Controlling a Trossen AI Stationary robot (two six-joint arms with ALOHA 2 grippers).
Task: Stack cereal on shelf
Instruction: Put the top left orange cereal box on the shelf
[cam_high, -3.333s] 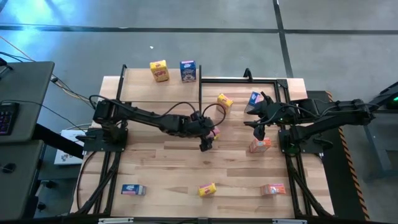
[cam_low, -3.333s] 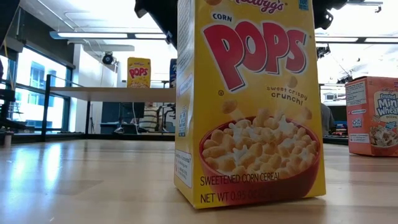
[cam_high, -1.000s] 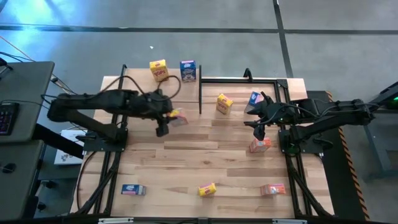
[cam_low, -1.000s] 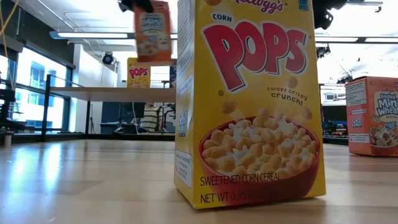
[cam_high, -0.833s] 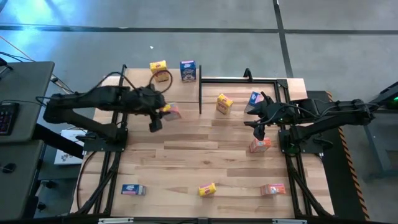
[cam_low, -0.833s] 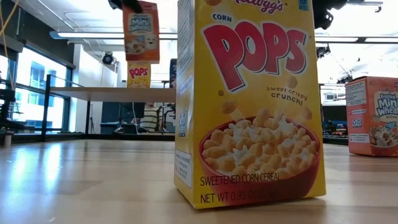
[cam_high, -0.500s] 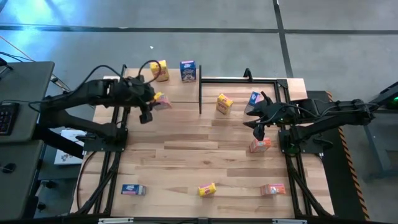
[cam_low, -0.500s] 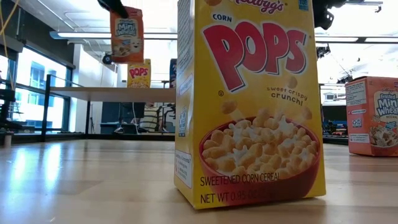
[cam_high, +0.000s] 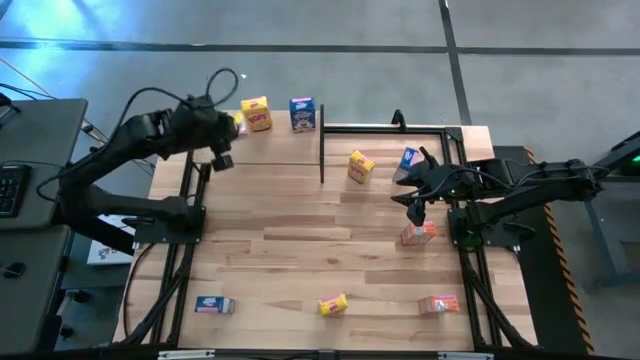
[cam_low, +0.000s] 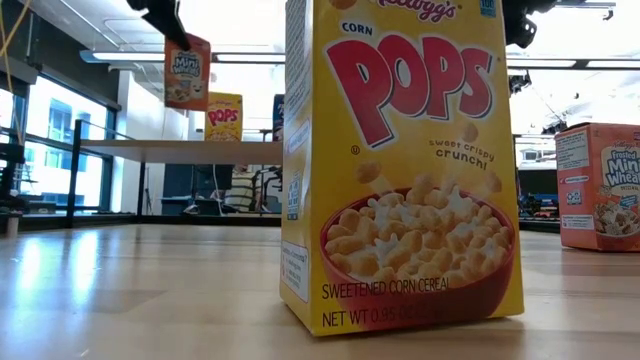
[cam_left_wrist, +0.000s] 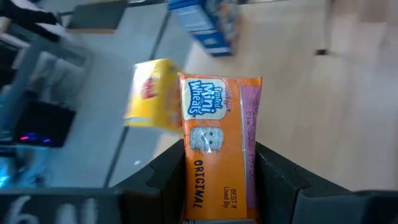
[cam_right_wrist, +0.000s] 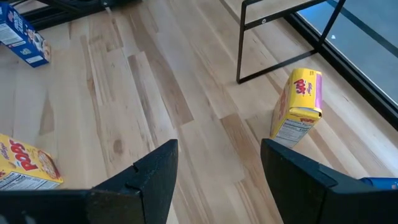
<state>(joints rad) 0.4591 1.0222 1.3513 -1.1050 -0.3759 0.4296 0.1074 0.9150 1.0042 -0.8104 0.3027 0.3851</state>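
From above, the left gripper (cam_high: 224, 140) holds an orange box (cam_high: 232, 123) beside the shelf's (cam_high: 215, 150) yellow box (cam_high: 257, 113). Its wrist view shows the fingers (cam_left_wrist: 163, 180) clamping the orange box's sides, long axis pointing away. Right gripper (cam_right_wrist: 214, 168) waits, fingers apart, empty.

My left gripper (cam_high: 224, 150) has carried the orange-red box (cam_left_wrist: 219, 146), clamped between its fingers, from mid-table up and back to just beside the yellow box (cam_high: 257, 113) on the shelf (cam_high: 225, 148).
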